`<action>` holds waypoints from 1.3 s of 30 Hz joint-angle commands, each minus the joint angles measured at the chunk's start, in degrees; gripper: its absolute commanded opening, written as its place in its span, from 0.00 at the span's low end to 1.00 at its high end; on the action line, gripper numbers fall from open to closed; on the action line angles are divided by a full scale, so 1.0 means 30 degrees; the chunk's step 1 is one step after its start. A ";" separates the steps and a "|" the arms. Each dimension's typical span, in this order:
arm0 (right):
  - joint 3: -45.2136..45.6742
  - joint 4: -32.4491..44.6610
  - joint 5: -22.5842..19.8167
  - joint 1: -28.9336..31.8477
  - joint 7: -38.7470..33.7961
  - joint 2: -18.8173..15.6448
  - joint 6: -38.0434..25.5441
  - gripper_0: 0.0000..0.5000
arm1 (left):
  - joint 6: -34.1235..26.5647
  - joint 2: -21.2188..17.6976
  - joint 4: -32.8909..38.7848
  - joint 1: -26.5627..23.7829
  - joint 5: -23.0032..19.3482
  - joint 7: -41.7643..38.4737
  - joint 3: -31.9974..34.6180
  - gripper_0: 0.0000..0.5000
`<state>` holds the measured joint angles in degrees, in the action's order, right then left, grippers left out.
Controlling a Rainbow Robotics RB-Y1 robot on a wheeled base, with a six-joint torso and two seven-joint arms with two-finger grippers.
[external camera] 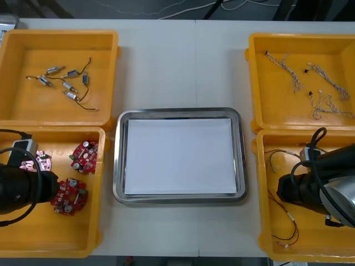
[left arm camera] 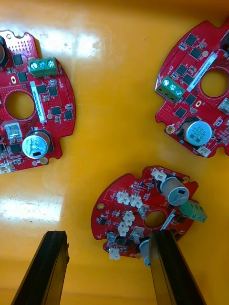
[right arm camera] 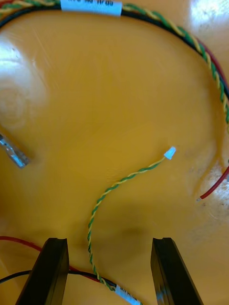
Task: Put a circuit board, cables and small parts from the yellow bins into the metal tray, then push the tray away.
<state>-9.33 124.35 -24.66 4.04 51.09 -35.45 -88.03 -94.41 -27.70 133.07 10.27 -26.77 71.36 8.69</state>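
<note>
My left gripper (left arm camera: 107, 274) is open low over the near left yellow bin (external camera: 50, 233). A round red circuit board (left arm camera: 148, 214) lies just ahead of it, with its edge at the gripper's right finger (left arm camera: 169, 267). Two more boards (left arm camera: 28, 105) (left arm camera: 200, 95) lie farther off. My right gripper (right arm camera: 109, 276) is open over the near right yellow bin (external camera: 277, 252). A twisted green and yellow cable (right arm camera: 102, 205) runs up between its fingers to a white tip. The metal tray (external camera: 119, 166), white inside, sits in the middle with nothing in it.
The far left bin (external camera: 16, 105) holds small metal parts (external camera: 61, 83) with black leads. In the far right bin (external camera: 266, 105) lie light twisted cables (external camera: 319, 83). Red and black cables (external camera: 284, 219) lie in the near right bin. Bare table separates the bins behind the tray.
</note>
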 commanded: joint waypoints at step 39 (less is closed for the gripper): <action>-0.0201 -0.1285 0.0340 0.0381 -0.0771 0.0742 0.1394 0.00 | 0.1645 0.3286 0.1787 0.3313 0.4324 0.1554 -0.3042 1.00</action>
<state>-9.35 121.22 -24.33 4.18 51.07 -34.04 -84.25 -90.10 -18.87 136.71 18.29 -14.56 71.38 0.36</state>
